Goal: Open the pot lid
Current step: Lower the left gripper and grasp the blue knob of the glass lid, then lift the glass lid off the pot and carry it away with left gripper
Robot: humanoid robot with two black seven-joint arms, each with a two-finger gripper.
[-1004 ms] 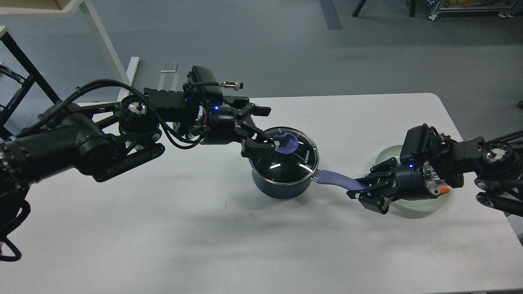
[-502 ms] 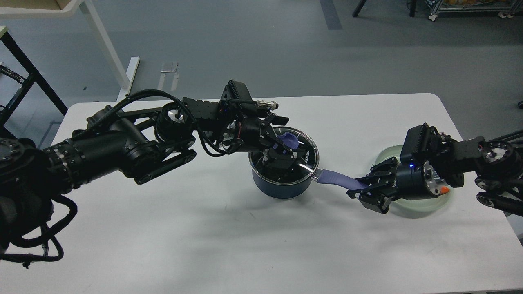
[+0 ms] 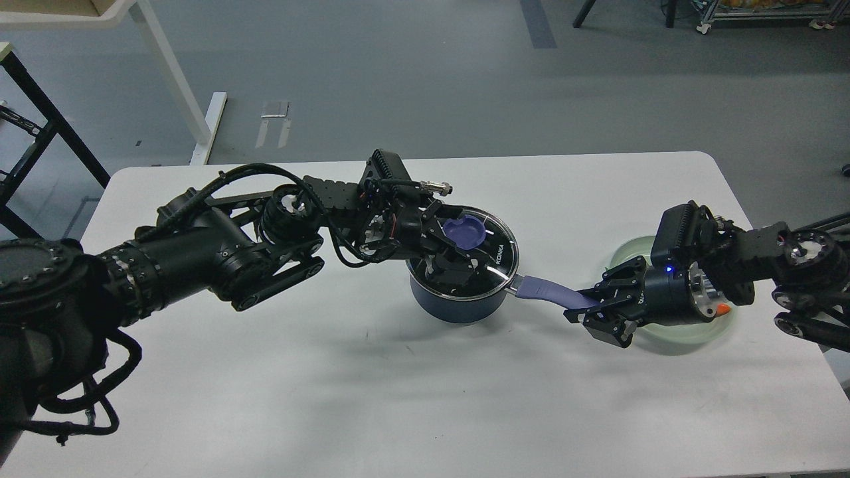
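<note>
Change since earlier frames: the left arm has reached further over the table and lowered; the left gripper (image 3: 458, 247), which a second ago sat at the lid's left edge, is now over the lid, around its knob. The right arm and the pot have not moved.
Left gripper state: fingers spread, one on each side of the lid knob (image 3: 463, 232); whether they press on it cannot be told.
Right gripper state: the right gripper (image 3: 588, 307) is clamped on the far end of the pot handle (image 3: 550, 293).
Pot: the pot (image 3: 458, 299) stands on the white table (image 3: 345, 398) near its middle, its handle pointing toward the right arm.
Lid: the glass lid (image 3: 495, 255) sits on the pot, closed.
Pot contents: not discernible through the glass, which shows only dark reflections.
Plate: a pale green plate (image 3: 690, 332) lies under the right wrist, with something small and orange (image 3: 722, 309) on it, mostly hidden.
Materials and shapes: dark blue round pot wall; transparent lid with a metal rim and white lettering; round purple-blue knob; long flat handle of the same purple-blue; matte, smooth tabletop with rounded corners.
</note>
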